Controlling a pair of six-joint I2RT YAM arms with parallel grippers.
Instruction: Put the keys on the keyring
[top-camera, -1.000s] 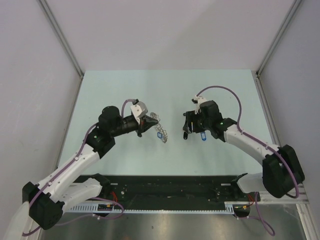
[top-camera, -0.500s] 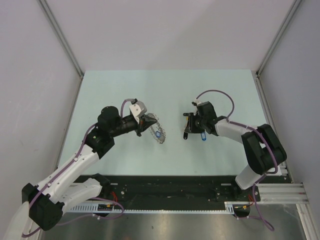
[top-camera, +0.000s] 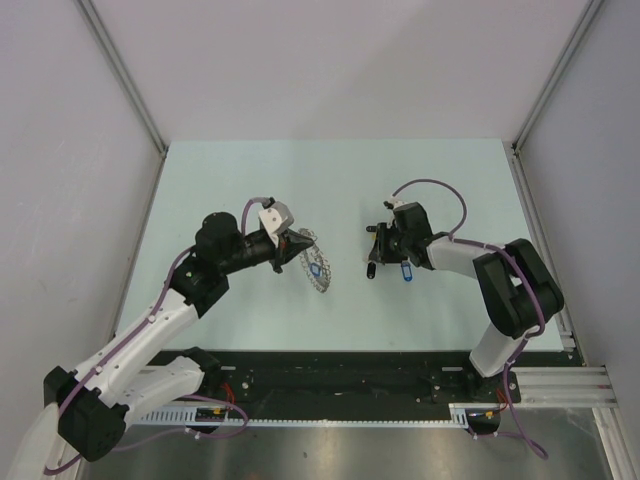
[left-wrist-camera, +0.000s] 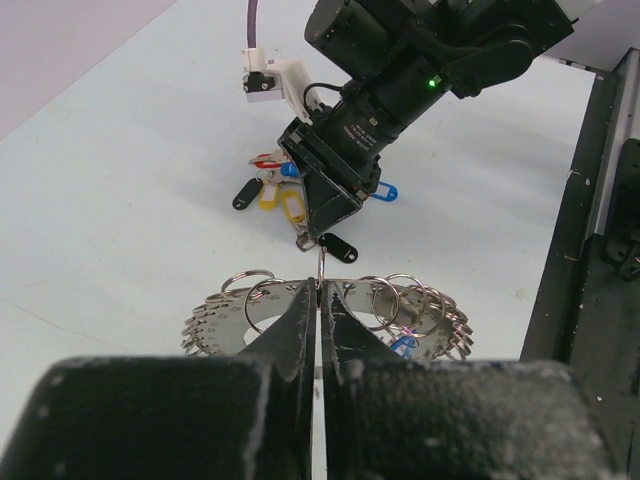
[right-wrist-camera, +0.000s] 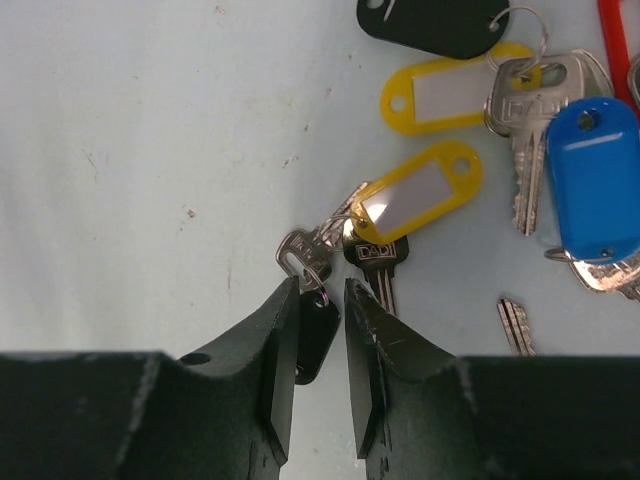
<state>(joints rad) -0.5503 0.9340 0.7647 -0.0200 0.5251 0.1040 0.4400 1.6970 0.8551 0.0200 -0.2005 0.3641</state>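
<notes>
My left gripper (left-wrist-camera: 320, 285) is shut on the keyring (left-wrist-camera: 215, 325), a flat grey ring with a beaded edge, and holds it on edge well above the table (top-camera: 315, 265). Several small split rings and a blue tag (left-wrist-camera: 403, 345) hang on it. The keys lie in a loose heap (right-wrist-camera: 520, 110) with yellow (right-wrist-camera: 420, 195), blue (right-wrist-camera: 598, 180), black and red tags. My right gripper (right-wrist-camera: 322, 285) points down at the near edge of that heap (top-camera: 372, 262). Its jaws are closed in on a black key tag (right-wrist-camera: 318, 330) that lies between them.
A loose silver key blade (right-wrist-camera: 515, 325) lies to the right of my right fingers. The black rail (top-camera: 330, 375) with both arm bases runs along the near table edge. Grey walls stand on the left, back and right.
My right gripper's jaws have narrowed around the black tag, and the right arm's elbow has swung in towards the table. The left gripper has held the keyring almost still.
</notes>
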